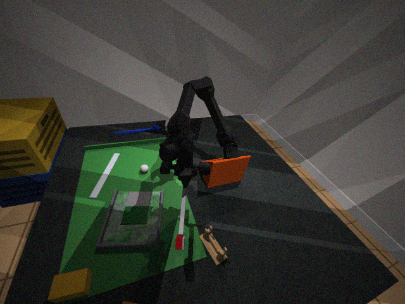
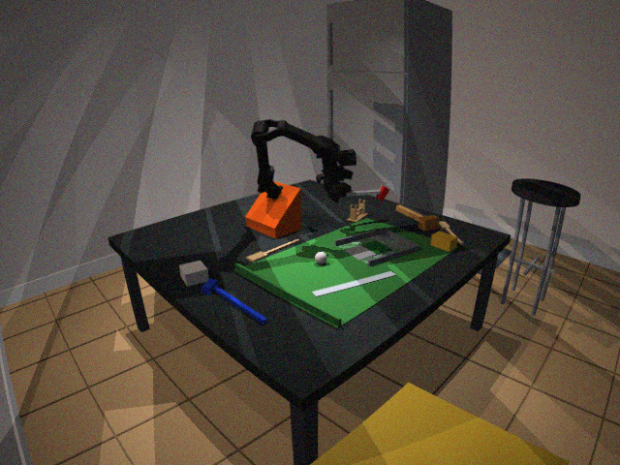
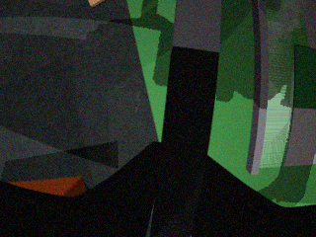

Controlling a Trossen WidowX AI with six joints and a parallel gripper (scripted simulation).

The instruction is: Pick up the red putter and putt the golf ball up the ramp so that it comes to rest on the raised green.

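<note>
My gripper [image 1: 185, 183] [image 2: 338, 197] [image 3: 172, 151] is shut on the red putter's black grip. The putter's pale shaft [image 1: 181, 216] [image 2: 365, 192] [image 3: 197, 25] points away from the arm and ends in a red head [image 1: 179, 242] [image 2: 383, 193], which is held up above the surface; the head is out of the wrist view. The white golf ball [image 1: 143, 168] [image 2: 320, 258] lies on the green mat [image 1: 93, 163] [image 2: 290, 280]. The grey-walled ramp [image 1: 130, 246] [image 3: 259, 99] stands on the mat with a dark green patch [image 1: 134, 215] [image 2: 378, 245] inside.
An orange sloped block [image 1: 228, 171] [image 2: 274, 220] stands under the arm's base. A small wooden rack [image 1: 214, 245] [image 2: 357, 212] stands by the mat's edge. A white strip [image 1: 105, 175] [image 2: 355, 283], yellow block [image 1: 70, 284] [image 2: 444, 241], blue mallet [image 1: 137, 130] [image 2: 237, 301] and wooden mallet [image 2: 413, 215] lie around.
</note>
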